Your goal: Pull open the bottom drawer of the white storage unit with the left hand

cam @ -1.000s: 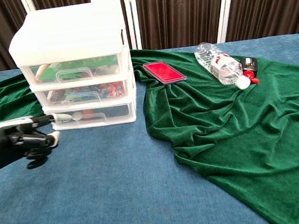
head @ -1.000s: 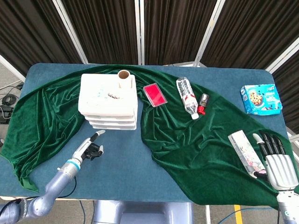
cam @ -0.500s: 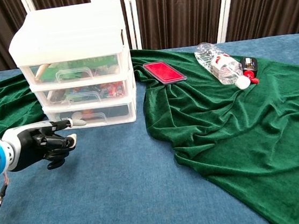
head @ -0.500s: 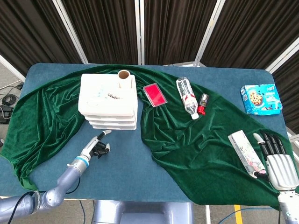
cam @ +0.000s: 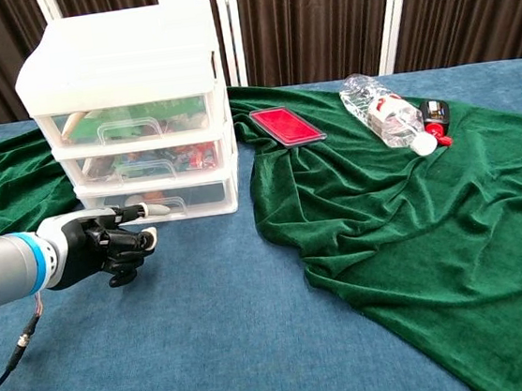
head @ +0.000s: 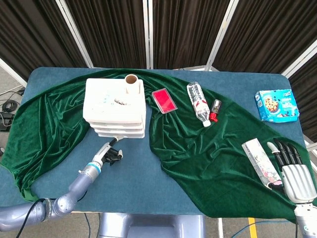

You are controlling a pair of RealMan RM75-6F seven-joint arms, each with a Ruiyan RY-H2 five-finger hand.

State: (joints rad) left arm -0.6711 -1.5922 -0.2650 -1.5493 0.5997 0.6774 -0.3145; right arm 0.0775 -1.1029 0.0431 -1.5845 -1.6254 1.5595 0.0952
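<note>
The white storage unit (head: 116,106) (cam: 134,116) stands at the back left with all three drawers closed. Its bottom drawer (cam: 200,195) (head: 130,134) has a clear handle (cam: 163,205) in front. My left hand (cam: 105,247) (head: 111,152) hovers low just in front of that drawer. One finger is stretched out with its tip at the handle's left end, and the others are curled in, holding nothing. Whether the tip hooks the handle I cannot tell. My right hand (head: 292,171) lies flat with fingers apart at the right edge.
A green cloth (cam: 387,228) covers the right half and wraps behind the unit. On it lie a red case (cam: 286,125), a water bottle (cam: 384,113) and a small dark bottle (cam: 434,115). A white carton (head: 258,157) sits beside the right hand, a blue cookie box (head: 276,105) far right.
My left hand has moved right and forward along the table toward the unit; its outstretched fingertip now reaches the bottom drawer's handle. The drawer and the right hand have not moved.
</note>
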